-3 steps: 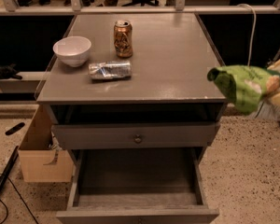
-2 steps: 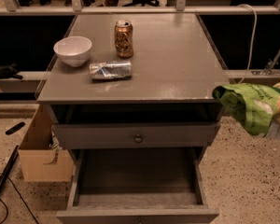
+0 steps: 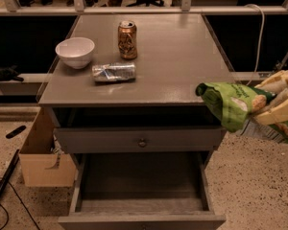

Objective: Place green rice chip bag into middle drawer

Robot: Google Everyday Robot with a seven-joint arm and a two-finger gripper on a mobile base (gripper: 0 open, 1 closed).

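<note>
The green rice chip bag (image 3: 230,104) hangs in the air just off the cabinet's right front corner, at about tabletop height. My gripper (image 3: 272,99) comes in from the right edge, and its cream fingers (image 3: 278,115) are shut on the bag's right end. The middle drawer (image 3: 141,183) is pulled out below and to the left of the bag, and its grey floor shows nothing inside. Above it sits a partly open drawer's front with a small round knob (image 3: 142,141).
On the cabinet top (image 3: 182,56) stand a white bowl (image 3: 75,51) and a brown soda can (image 3: 127,40), with a silver-blue can lying on its side in front of them. A cardboard box (image 3: 43,152) sits on the floor at the left. Cables lie at the lower left.
My gripper has carried the bag downward and then a little left, closer to the cabinet's right front corner. Nothing on the cabinet top has moved.
</note>
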